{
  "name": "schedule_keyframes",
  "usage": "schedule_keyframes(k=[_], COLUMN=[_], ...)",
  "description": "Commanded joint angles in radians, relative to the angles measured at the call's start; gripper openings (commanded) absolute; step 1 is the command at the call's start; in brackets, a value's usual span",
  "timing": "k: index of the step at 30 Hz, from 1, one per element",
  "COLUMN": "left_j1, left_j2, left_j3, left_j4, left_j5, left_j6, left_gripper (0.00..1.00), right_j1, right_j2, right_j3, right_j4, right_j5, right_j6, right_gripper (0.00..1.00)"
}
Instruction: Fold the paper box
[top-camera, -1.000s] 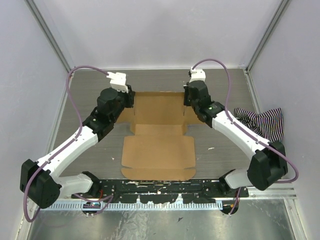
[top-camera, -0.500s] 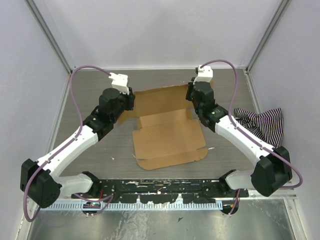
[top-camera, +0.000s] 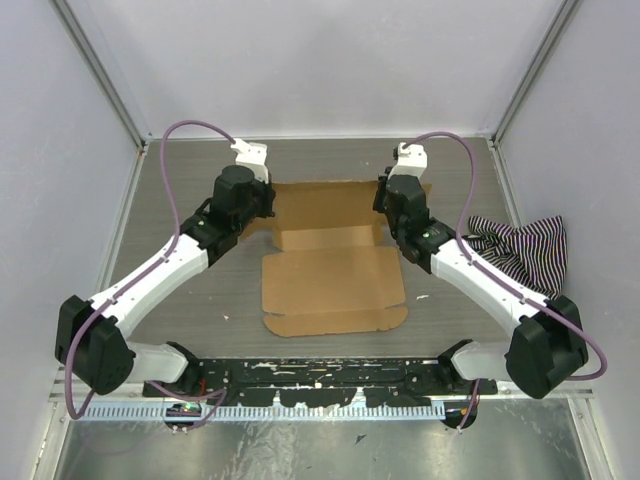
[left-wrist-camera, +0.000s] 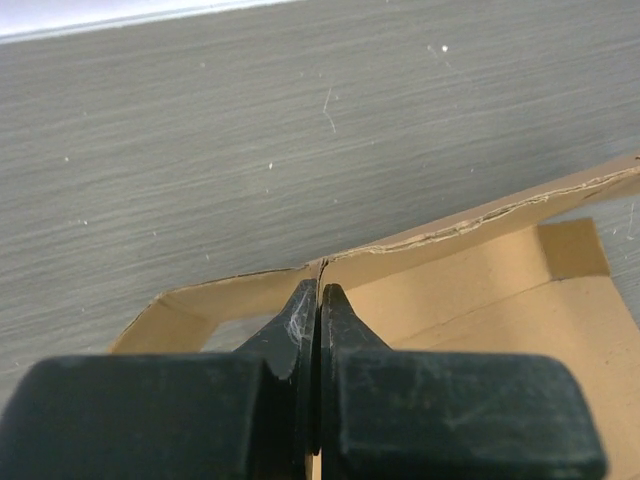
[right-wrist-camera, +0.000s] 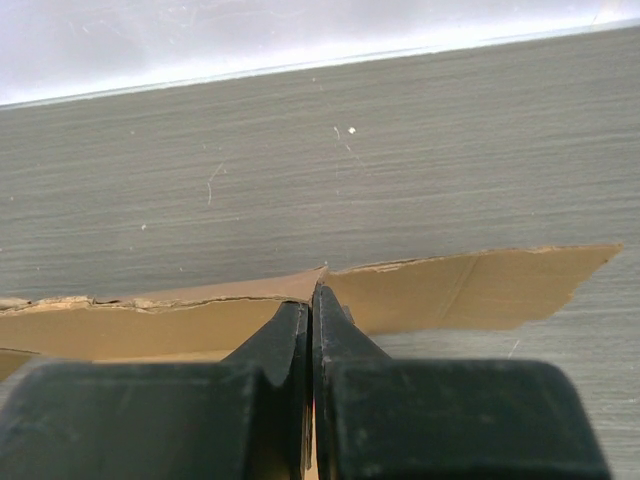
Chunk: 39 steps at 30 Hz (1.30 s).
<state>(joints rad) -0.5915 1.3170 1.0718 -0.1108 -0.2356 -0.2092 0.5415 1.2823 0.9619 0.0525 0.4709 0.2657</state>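
Paper box (top-camera: 333, 280) swung back square; left tool (left-wrist-camera: 318, 292) just clamped shut on its far flap edge. Right tool (right-wrist-camera: 311, 298) pinches same edge further right. Rest lies flat on bench (top-camera: 330, 160) on near side of both tools; flap's long axis runs tool to tool, arms equally near.

bright, even, diffuse light; faint shadows; overhead view sharp, wrist views soft up close.

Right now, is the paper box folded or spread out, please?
Mostly spread: the paper box lies flat, its far edge pinched by the left gripper and right gripper.
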Motion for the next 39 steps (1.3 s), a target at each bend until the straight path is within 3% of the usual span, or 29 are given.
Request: schedule_keyframes(k=[1,9,21,27,31,39], left_j1=[-0.001,-0.002,-0.002,-0.007,-0.012,-0.019], left_j2=[0.017,0.0,-0.034,-0.041,-0.034,-0.028], left_j3=[0.02,-0.09,-0.289,-0.354,-0.381,-0.429], left_j4=[-0.031,0.053,0.328,0.402,0.442,0.526], left_j5=[0.009,-0.041,-0.08,-0.084,-0.091,-0.149], left_j6=[-0.037,-0.051,-0.058,-0.028,-0.021,-0.006], left_gripper=[0.03,0.0,0.0,0.0,0.0,0.0], right_j1=[0.02,0.03,0.052,0.058,0.057,0.058], right_j2=[-0.05,-0.058,-0.033,-0.03,-0.062,-0.241], right_j3=[-0.034,-0.091,-0.149,-0.126,-0.109,-0.12], right_j4=[0.049,0.067,0.17,0.067,-0.029,-0.215], right_j5=[0.019,0.025,0.058,0.066,-0.031,-0.114], right_j6=[0.06,0.065,0.009,0.042,0.029,0.002], right_gripper=[0.01,0.01,0.04,0.22,0.33,0.49])
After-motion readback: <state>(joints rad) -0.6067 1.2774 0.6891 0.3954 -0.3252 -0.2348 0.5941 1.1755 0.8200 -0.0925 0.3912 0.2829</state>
